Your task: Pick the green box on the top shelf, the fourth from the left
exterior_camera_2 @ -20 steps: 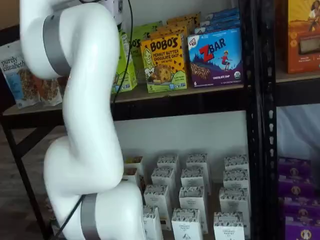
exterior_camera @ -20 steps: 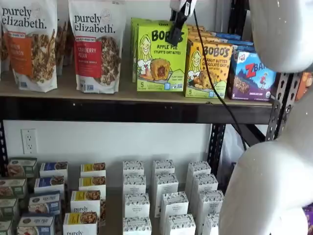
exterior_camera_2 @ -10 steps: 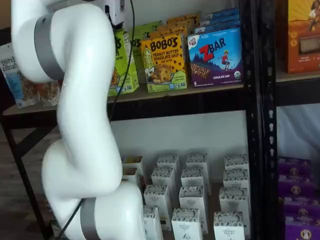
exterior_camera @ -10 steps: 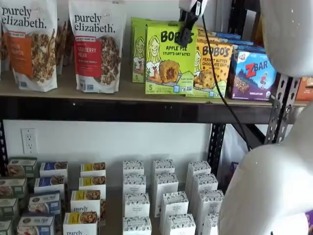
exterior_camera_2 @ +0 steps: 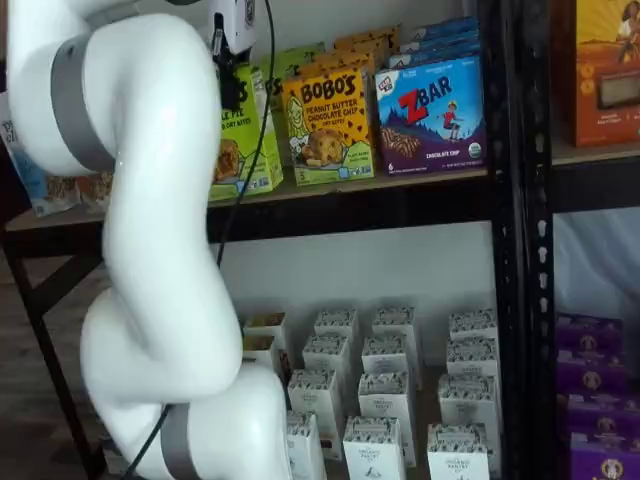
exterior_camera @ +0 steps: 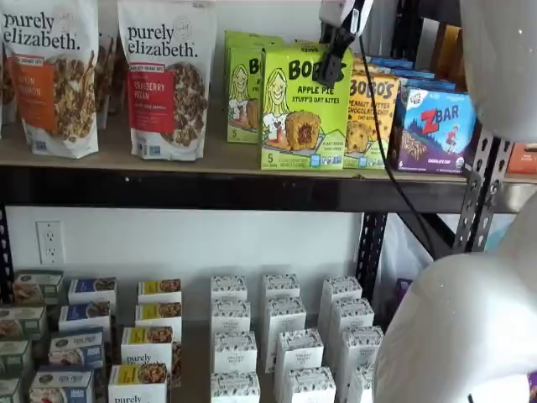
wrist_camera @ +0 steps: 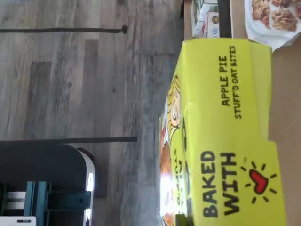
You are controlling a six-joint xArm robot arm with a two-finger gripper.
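One green box (exterior_camera: 305,107) stands at the very front edge of the top shelf (exterior_camera: 210,159), forward of its row. The gripper (exterior_camera: 332,60) comes down from above with its black fingers clamped shut on the box's upper right corner.

The hold looks narrow and off-centre, so the box may twist or slip as it clears the black rail. If its base catches the shelf lip, it may tip out of the fingers. The cable hanging beside the fingers could brush the neighbouring yellow box (exterior_camera: 371,109).

Counted near to far: one green box in the grip, at least one more green box (exterior_camera: 243,92) behind and to its left, and one yellow box in front of a row I cannot count. Beside these stand a row of blue boxes (exterior_camera: 436,126) and several granola bags (exterior_camera: 166,75). Many small white cartons (exterior_camera: 281,336) fill the lower shelf.
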